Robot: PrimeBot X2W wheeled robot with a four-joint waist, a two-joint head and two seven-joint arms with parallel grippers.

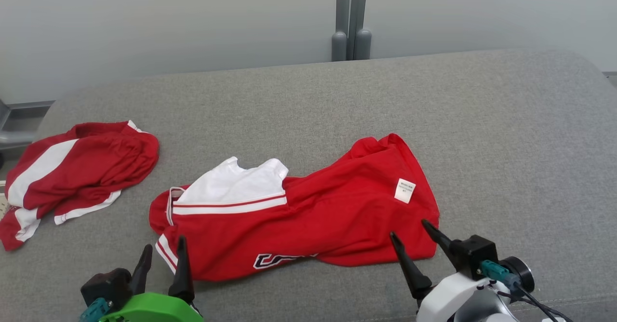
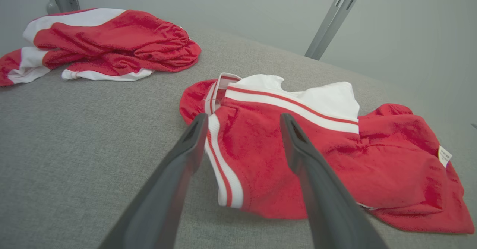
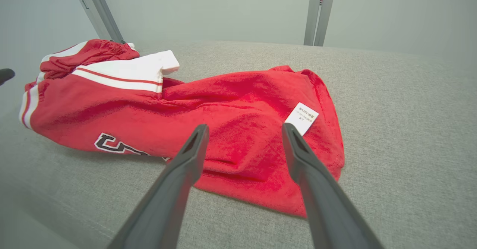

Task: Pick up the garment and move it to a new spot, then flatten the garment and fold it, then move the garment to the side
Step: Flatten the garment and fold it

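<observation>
Red fleecy garment [image 1: 308, 216] lay crumpled on the grey cushion [image 1: 434, 110], left gripper [image 1: 164, 242] and right gripper [image 1: 408, 228] both open and empty at its near edge. Soft, light and limp, it looked easiest to pinch at striped cuff [image 2: 223, 174] and hem corner [image 3: 320, 189].

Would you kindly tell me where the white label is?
In the head view, the white label lies on the right end of the red garment, just beyond the right gripper.
</observation>
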